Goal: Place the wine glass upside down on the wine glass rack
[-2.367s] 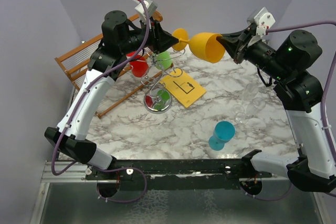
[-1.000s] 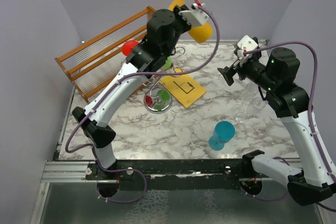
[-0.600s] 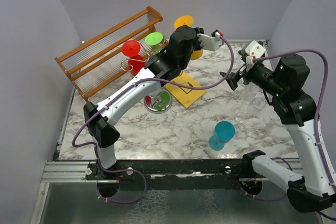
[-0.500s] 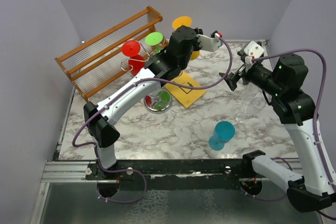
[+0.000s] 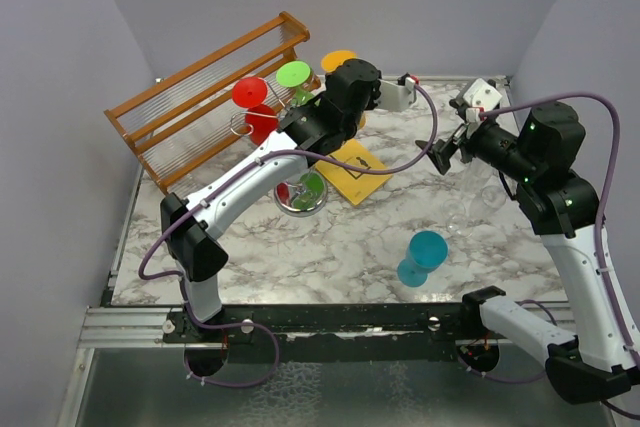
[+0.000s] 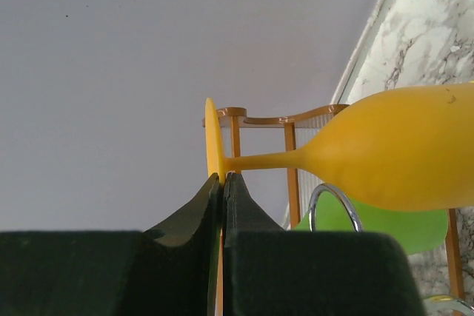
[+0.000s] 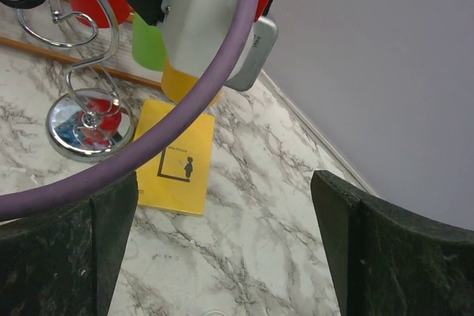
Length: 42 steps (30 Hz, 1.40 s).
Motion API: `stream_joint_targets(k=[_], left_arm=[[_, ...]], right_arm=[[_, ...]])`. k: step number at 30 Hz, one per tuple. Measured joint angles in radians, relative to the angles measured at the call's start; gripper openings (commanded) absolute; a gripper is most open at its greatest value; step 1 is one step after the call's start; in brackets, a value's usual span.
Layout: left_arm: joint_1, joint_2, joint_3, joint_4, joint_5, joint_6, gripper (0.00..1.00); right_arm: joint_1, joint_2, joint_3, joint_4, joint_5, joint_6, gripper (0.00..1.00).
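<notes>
Left gripper [image 6: 222, 177] clenched on the foot of one yellow wine glass [image 6: 385, 157], held foot-up at the wine glass rack [image 5: 300, 194]. Rack carries one red glass [image 5: 252, 97] and one green glass [image 5: 294, 74]. Right gripper [image 5: 438, 159] spread, empty; one teal glass [image 5: 422, 255] on the table.

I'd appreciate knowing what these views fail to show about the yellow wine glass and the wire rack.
Top external: the left arm covers the wine glass bowl, so whether it hangs on the wine glass rack is unclear.
Left wrist: the bowl's mouth is cut off by the right edge.
Right wrist: the left arm's camera housing hides most of the bowl.
</notes>
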Motion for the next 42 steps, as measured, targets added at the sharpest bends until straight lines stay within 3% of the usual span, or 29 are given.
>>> stream_joint_targets(k=[27,42], left_arm=[[0.0,-0.122,-0.025,-0.223,0.013,-0.129,0.0],[-0.019,-0.134,-0.037,-0.265,0.063,-0.149,0.0]], right_arm=[[-0.035,0.002,0.0,0.0,-0.011,0.009,1.0],[-0.048,0.014,0.0,0.0,-0.027,0.011,1.0]])
